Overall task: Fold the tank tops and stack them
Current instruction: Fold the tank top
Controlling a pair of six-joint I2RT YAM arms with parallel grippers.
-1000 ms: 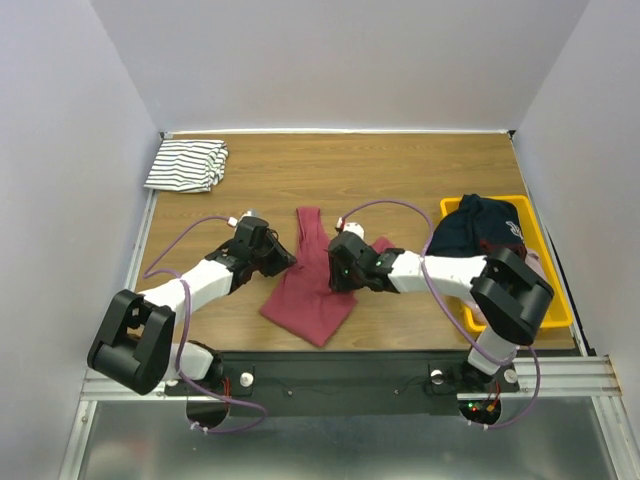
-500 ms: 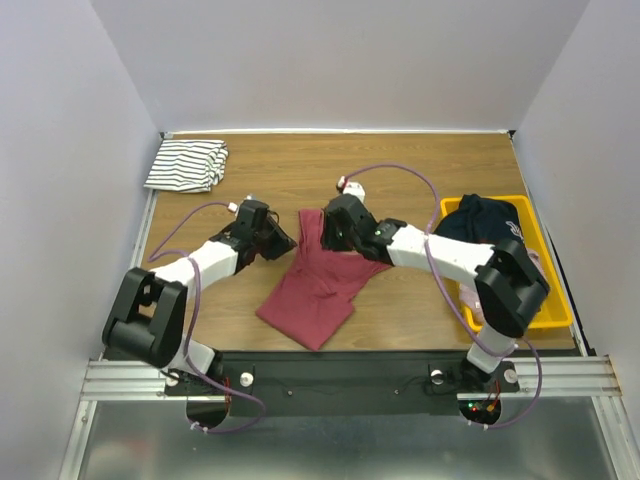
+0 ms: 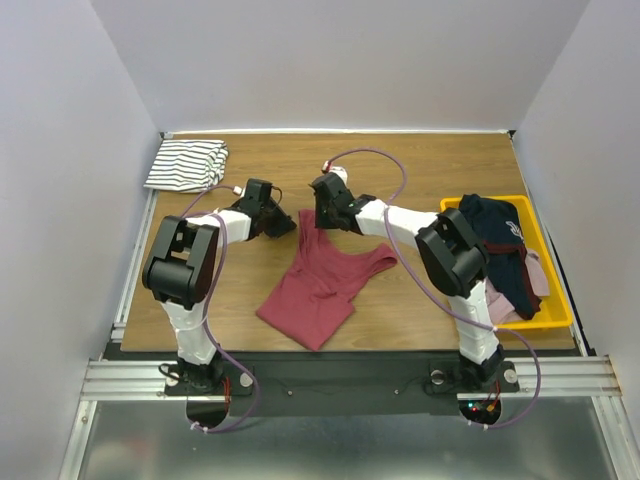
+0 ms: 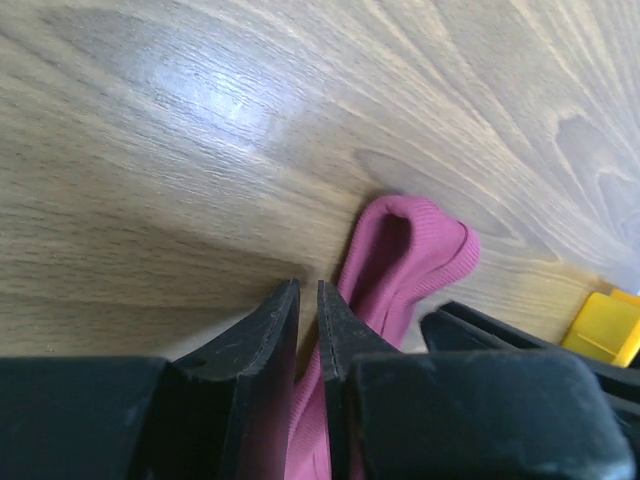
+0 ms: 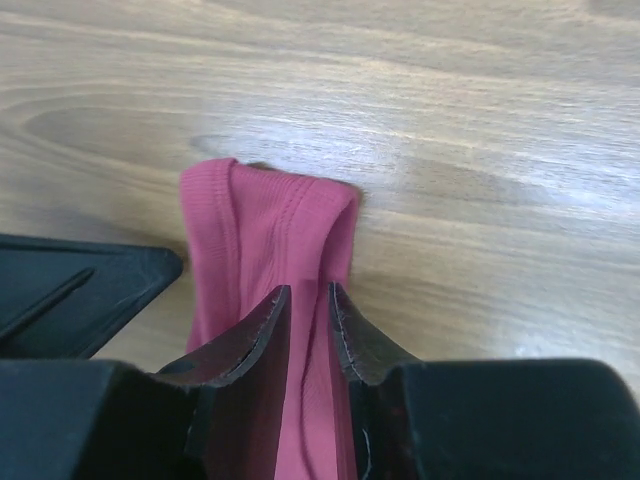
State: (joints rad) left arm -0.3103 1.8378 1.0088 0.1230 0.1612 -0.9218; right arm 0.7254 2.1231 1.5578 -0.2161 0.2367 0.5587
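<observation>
The dark red tank top [image 3: 318,278] lies spread on the wooden table [image 3: 420,160], one strap [image 3: 308,222] reaching toward the back. My left gripper [image 3: 288,226] sits at the strap's left side and my right gripper [image 3: 318,214] at its right, almost touching each other. In the left wrist view the left gripper [image 4: 308,285] is slightly open, with red cloth [image 4: 400,250] lying beneath its jaws. In the right wrist view the right gripper [image 5: 308,290] is slightly open over the strap [image 5: 270,215], closing. The striped tank top [image 3: 186,165] lies folded at the back left corner.
A yellow bin [image 3: 556,318] stands at the right edge, holding a heap of dark clothes [image 3: 497,240] with something pink under it. Grey walls close in the table on three sides.
Both grippers have travelled toward the back along the red top to its strap. The right jaws have narrowed over the strap. The top has spread, showing its neckline.
</observation>
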